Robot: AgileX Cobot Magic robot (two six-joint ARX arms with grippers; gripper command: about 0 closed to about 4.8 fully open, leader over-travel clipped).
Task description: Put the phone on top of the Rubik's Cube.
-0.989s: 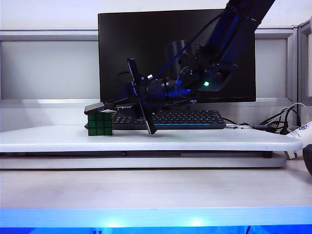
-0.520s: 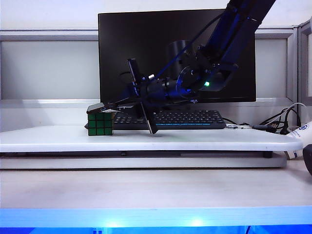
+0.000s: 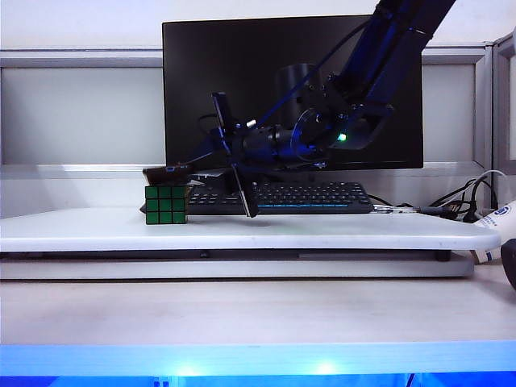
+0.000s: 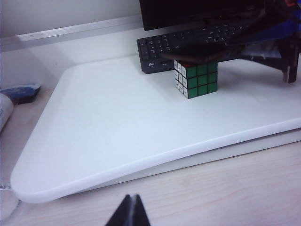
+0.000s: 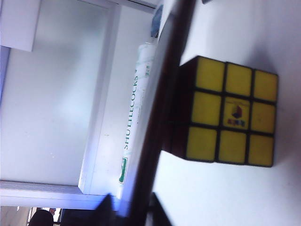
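The Rubik's Cube [image 3: 166,205] stands on the white board [image 3: 322,232], green face to the front; its yellow side [image 5: 228,110] fills the right wrist view. The black phone [image 3: 166,170] lies tilted across the cube's top, seen as a dark slab [image 5: 155,117] and as a dark shape [image 4: 193,55] over the cube [image 4: 197,80]. My right gripper [image 3: 192,164] reaches in from the right, its fingers either side of the phone's end [image 5: 131,202], with a gap showing at one finger. My left gripper [image 4: 131,200] hangs shut over the wooden desk, far from the cube.
A black keyboard [image 3: 306,197] and a dark monitor [image 3: 242,81] stand right behind the cube. A shuttlecock tube [image 5: 138,108] lies beyond the phone. Cables [image 3: 463,197] and a white device [image 3: 496,230] sit at the far right. The board's front edge [image 4: 141,162] is rounded.
The phone has rolled, its dark face now to the front, but is still tilted on the cube. The right gripper's fingers have parted a little around it. The left arm has kept still.
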